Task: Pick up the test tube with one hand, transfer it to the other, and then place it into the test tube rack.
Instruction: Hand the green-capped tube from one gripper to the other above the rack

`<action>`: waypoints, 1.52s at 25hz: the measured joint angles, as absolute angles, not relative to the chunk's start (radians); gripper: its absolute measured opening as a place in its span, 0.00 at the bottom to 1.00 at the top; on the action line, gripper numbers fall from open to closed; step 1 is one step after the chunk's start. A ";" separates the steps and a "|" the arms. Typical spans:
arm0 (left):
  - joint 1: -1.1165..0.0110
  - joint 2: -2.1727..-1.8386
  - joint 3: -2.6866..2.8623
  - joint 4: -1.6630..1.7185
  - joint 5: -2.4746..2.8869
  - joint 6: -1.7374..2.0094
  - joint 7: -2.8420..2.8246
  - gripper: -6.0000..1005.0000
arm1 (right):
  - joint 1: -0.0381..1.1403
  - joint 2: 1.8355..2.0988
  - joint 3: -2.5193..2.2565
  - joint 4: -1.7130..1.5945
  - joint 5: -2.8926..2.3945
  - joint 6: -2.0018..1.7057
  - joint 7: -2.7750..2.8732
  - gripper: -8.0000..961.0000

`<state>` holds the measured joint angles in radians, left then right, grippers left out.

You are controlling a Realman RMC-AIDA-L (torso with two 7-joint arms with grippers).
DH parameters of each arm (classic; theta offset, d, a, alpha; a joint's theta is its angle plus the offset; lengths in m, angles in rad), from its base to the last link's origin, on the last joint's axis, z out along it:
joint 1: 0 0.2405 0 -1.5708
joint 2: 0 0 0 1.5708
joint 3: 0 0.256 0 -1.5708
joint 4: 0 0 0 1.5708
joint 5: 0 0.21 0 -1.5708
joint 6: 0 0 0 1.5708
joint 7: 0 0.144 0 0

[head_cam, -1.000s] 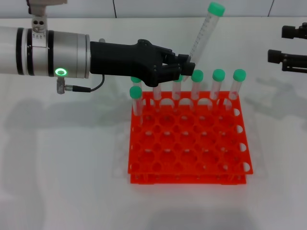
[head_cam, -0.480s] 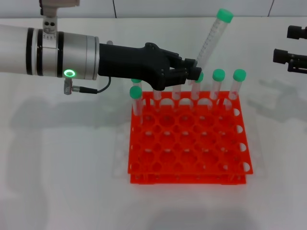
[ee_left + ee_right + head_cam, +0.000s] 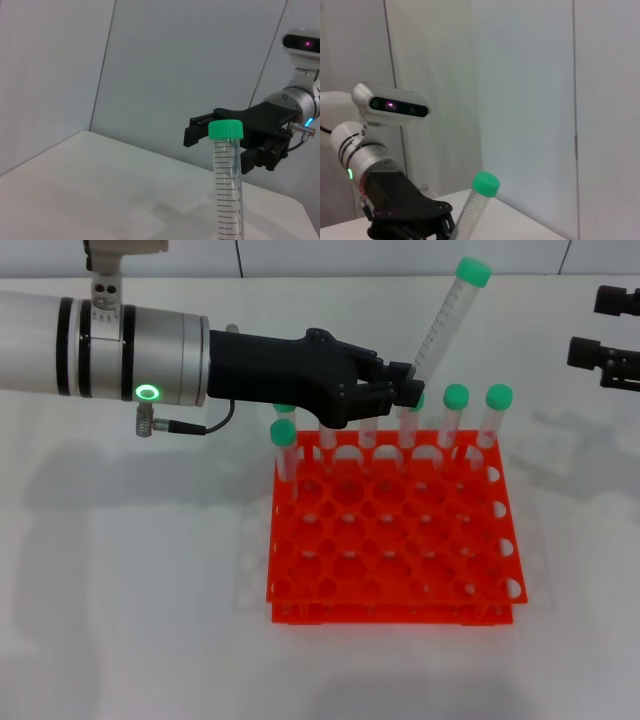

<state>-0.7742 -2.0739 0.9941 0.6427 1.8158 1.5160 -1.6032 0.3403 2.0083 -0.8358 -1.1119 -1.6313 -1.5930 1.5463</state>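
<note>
Reaching in from nine o'clock in the head view, the left gripper is hanging over the far row of the test tube rack, its fingers pinching the lower end of the test tube. That tube is leaning with its green cap pointing toward one o'clock, its bottom sitting above the rack's back edge near the standing tubes. Those green-capped tubes are lining the far row, with one more tube standing at the rack's ten o'clock corner. The rack itself is resting on the white table.

At the head view's three o'clock edge, the right gripper is staying well apart from the rack, its fingers spread wide and holding nothing. From the left wrist view the tube is rising upright with the right gripper behind it.
</note>
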 joint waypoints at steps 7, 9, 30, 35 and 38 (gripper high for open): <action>-0.793 -2.077 1.015 0.635 1.814 1.513 -1.602 0.26 | 0.374 2.010 -0.845 -1.093 -1.609 -1.587 1.547 0.79; -0.795 -2.077 1.018 0.635 1.814 1.512 -1.602 0.26 | 0.385 2.011 -0.847 -1.087 -1.602 -1.586 1.547 0.79; -0.796 -2.080 1.019 0.633 1.810 1.513 -1.591 0.27 | 0.421 2.014 -0.908 -1.048 -1.528 -1.609 1.576 0.77; -0.799 -2.080 1.022 0.633 1.810 1.513 -1.591 0.28 | 0.436 2.014 -0.920 -1.036 -1.522 -1.610 1.577 0.76; -0.799 -2.080 1.029 0.633 1.810 1.513 -1.591 0.28 | 0.439 2.014 -0.924 -1.035 -1.518 -1.610 1.577 0.76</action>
<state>-0.7987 -2.0800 1.0286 0.6335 1.8099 1.5130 -1.5908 0.4391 2.0138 -0.9244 -1.0345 -1.5177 -1.6104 1.5769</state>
